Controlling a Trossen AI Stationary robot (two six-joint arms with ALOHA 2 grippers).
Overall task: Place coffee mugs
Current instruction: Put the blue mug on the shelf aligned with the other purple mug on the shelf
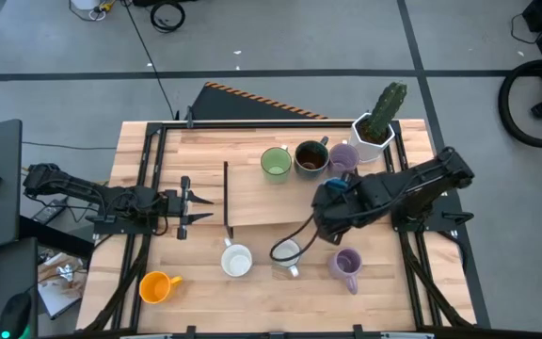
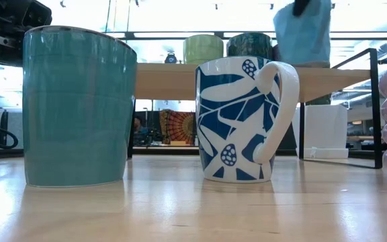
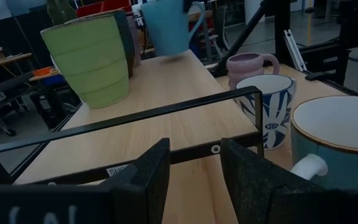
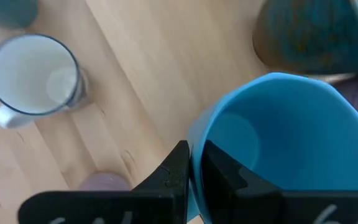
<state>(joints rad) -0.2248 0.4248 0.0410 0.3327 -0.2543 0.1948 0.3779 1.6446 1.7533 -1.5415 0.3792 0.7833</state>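
Beside the brown mug (image 1: 310,158), right gripper (image 4: 194,163) pinched shut on the blue mug's (image 4: 278,143) rim, mid-carry above the raised shelf (image 1: 252,193). Next, judged: lowering into the row near that brown mug, then releasing. Left gripper (image 3: 194,171) half-open, empty, waiting well away from that mug.

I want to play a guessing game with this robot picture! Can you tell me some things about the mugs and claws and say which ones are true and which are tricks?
1. The right claw is pinching the rim of a blue mug. True.
2. The left claw is holding the orange mug. False: it holds nothing, and the orange mug sits apart at the table's front left.
3. The green mug stands on the raised shelf next to a dark brown mug. True.
4. The cactus pot has tipped over. False: it stands upright at the back right.
5. The blue mug rests on the table. False: it is lifted in the air.
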